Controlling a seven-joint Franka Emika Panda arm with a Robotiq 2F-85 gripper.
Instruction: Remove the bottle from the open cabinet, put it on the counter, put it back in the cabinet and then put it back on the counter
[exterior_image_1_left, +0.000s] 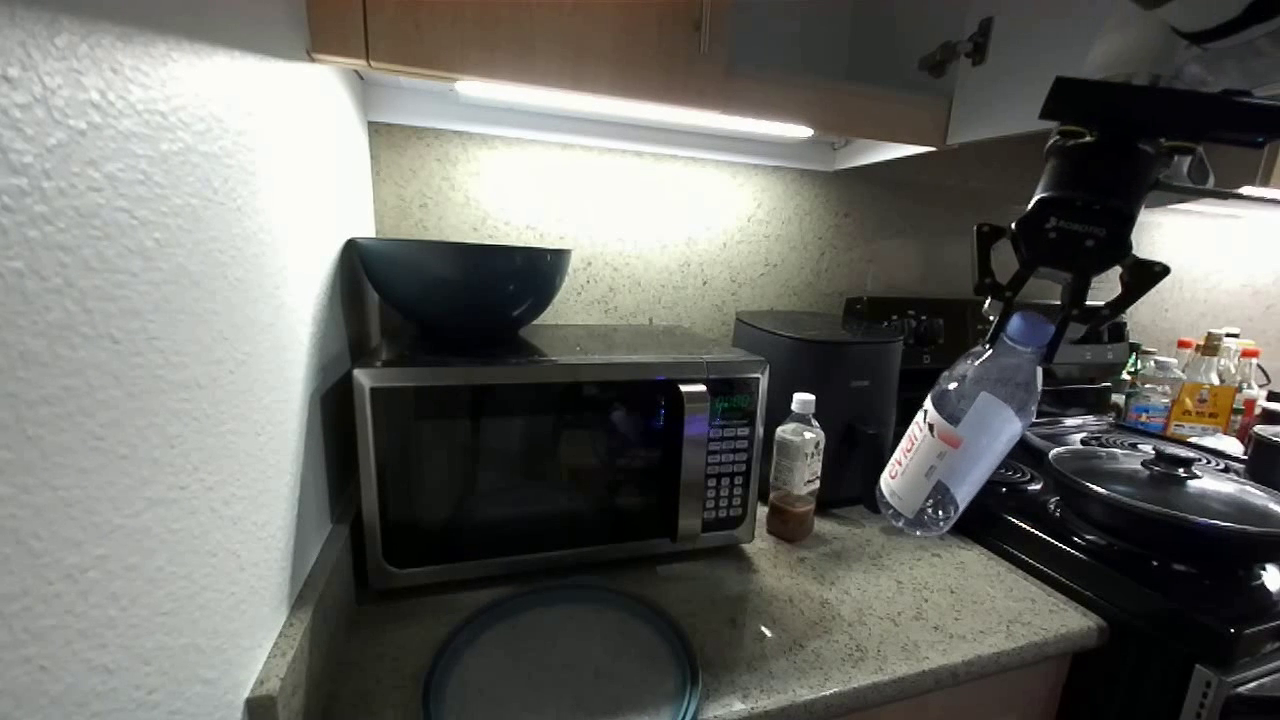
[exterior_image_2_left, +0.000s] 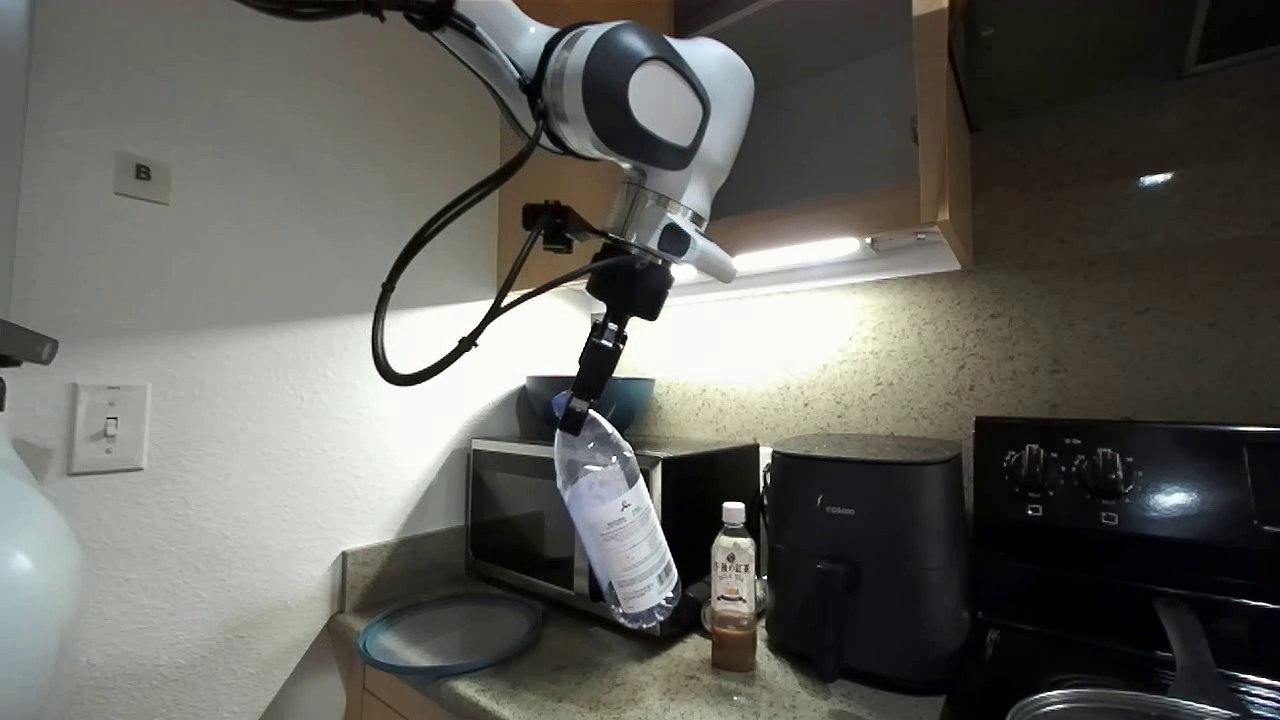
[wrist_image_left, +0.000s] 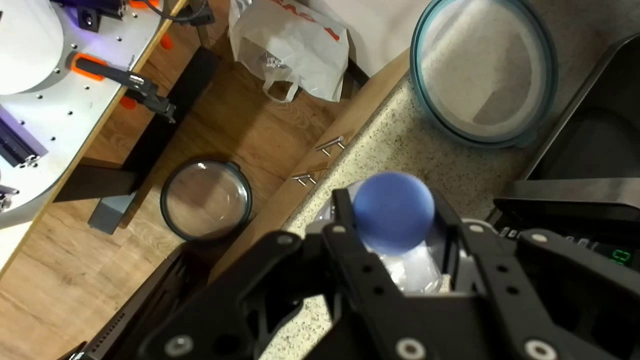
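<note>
The bottle (exterior_image_1_left: 955, 440), clear plastic with a blue cap and a white label with red marks, hangs tilted in the air above the counter (exterior_image_1_left: 850, 620). My gripper (exterior_image_1_left: 1026, 345) is shut on its neck just below the cap, as both exterior views show. In the wrist view the blue cap (wrist_image_left: 393, 212) sits between the two fingers and hides part of the bottle beneath. The cabinet (exterior_image_2_left: 945, 130), brown wood with a lit strip under it, has its door swung open. Its interior (exterior_image_2_left: 820, 120) shows partly behind the arm in an exterior view.
A steel microwave (exterior_image_1_left: 540, 470) carries a dark bowl (exterior_image_1_left: 465, 285). Beside it stand a short bottle with brownish contents (exterior_image_2_left: 734, 590) and a black air fryer (exterior_image_2_left: 865, 550). A round lid (exterior_image_2_left: 450, 635) lies on the counter. The stove holds a covered pan (exterior_image_1_left: 1170, 490).
</note>
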